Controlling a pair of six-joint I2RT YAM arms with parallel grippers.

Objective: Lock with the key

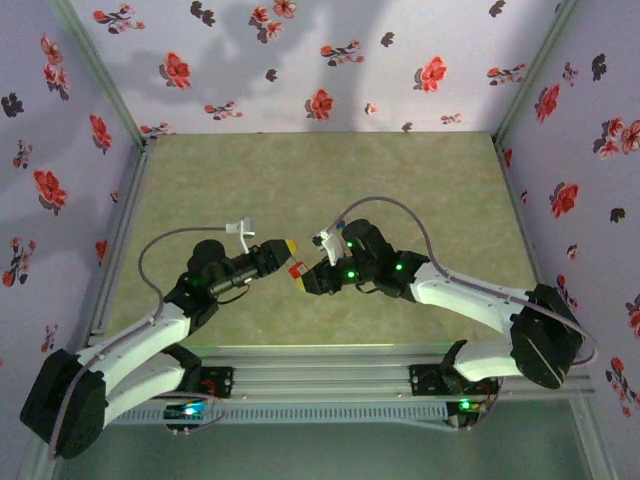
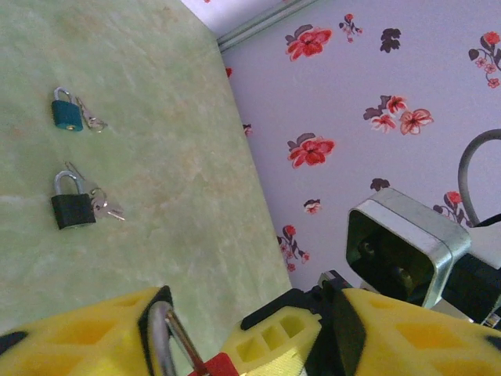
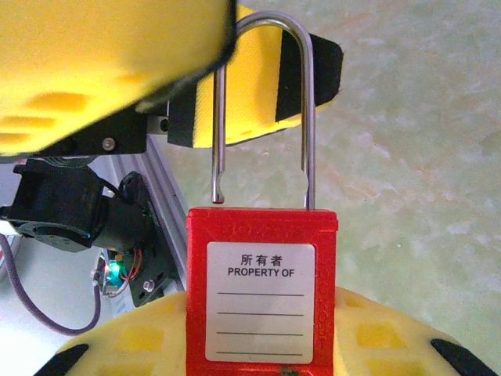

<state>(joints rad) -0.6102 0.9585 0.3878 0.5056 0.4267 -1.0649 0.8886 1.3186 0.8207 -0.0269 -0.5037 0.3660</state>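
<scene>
Right gripper (image 1: 310, 276) is clamped on the body of the red padlock (image 3: 262, 290) and holds it off the surface (image 2: 180, 180) mid-workspace. The label side faces the right wrist camera.

Shackle (image 3: 307, 117) is up and unlatched. The long leg is seated in the body; the short leg's notched tip hangs just above its hole, clear of it.

Left gripper (image 1: 283, 249) meets it from the left, jaws apart and straddling the top bend of the shackle. One finger (image 3: 102, 70) is in front, the other behind. In the left wrist view the shackle sits against the pad of the finger on that view's left, with a gap to the other finger, so it is not clamped.

Key (image 2: 106, 207): small, silvery, on a ring, lying flat on the surface and touching the right side of a black padlock (image 2: 73, 210). It is well apart from both grippers.

Beyond it lies a teal padlock (image 2: 66, 116) with a second key (image 2: 94, 123) just beside it. Can't tell which key fits the red padlock.
</scene>
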